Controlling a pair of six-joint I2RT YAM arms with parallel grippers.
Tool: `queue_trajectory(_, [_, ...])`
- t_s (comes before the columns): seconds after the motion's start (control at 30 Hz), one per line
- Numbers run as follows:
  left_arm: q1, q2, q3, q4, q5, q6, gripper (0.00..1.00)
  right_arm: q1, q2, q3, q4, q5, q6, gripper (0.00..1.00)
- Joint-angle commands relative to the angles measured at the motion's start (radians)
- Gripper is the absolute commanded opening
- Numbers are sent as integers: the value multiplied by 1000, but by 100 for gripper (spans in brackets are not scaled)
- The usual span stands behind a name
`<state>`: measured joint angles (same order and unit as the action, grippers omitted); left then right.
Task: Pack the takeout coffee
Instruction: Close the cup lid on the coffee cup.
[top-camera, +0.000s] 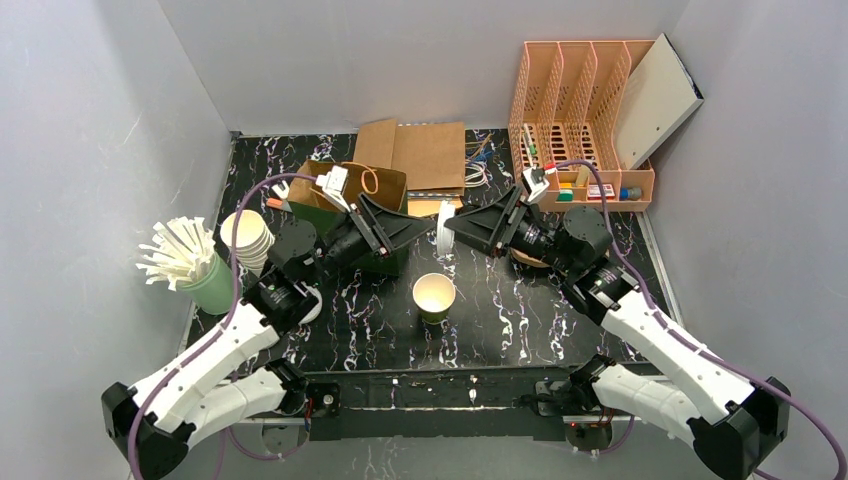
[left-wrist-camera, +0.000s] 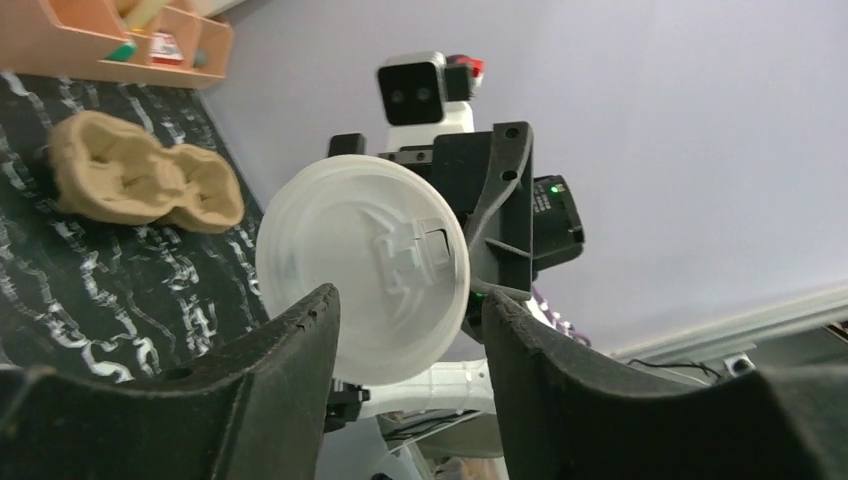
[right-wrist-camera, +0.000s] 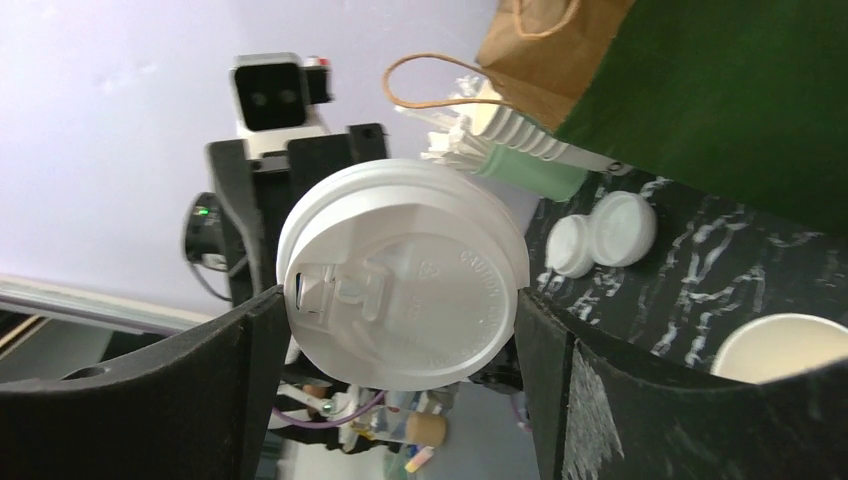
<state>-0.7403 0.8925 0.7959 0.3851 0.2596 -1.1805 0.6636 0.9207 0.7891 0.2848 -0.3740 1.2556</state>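
Observation:
A white coffee lid (top-camera: 443, 228) hangs on edge in mid-air between my two grippers, above and behind the open paper cup (top-camera: 434, 295). My right gripper (right-wrist-camera: 398, 300) is shut on the lid (right-wrist-camera: 400, 275), whose rim touches both fingers. My left gripper (left-wrist-camera: 410, 310) stands open just short of the lid (left-wrist-camera: 365, 270), its fingers apart and holding nothing. In the top view the left gripper (top-camera: 425, 228) and right gripper (top-camera: 457, 228) face each other tip to tip. The green and brown paper bag (top-camera: 355, 190) stands behind the left arm.
A pulp cup carrier (left-wrist-camera: 140, 185) lies under the right arm. Stacked cups (top-camera: 247, 237) and a green cup of stirrers (top-camera: 190, 262) stand at the left. Two small lids (right-wrist-camera: 605, 235) lie on the table. An orange organizer (top-camera: 585, 110) and flat brown bags (top-camera: 425, 155) stand at the back.

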Motion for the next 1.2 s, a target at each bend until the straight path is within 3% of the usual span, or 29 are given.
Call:
queue_trajectory(0.0, [-4,-79,104,-285,-112,164,55,4,-42,28,-138,71,-150,85])
queue_trajectory(0.13, [-4,-96,160,-492,-174,241,56,4,-69,40,-308,125,-283,86])
queue_trajectory(0.23, [-5,-104,161,-560,-182,275,56,4,-69,76,-446,155,-399,85])
queue_trajectory(0.53, [-4,-103,82,-595,-182,315,54,6,123,219,-771,65,-708,85])
queue_trajectory(0.9, [-4,-125,9,-637,-225,359,49,93,247,289,-828,106,-810,80])
queue_trajectory(1.17, [-5,-155,-47,-663,-246,376,49,248,353,370,-881,314,-850,80])
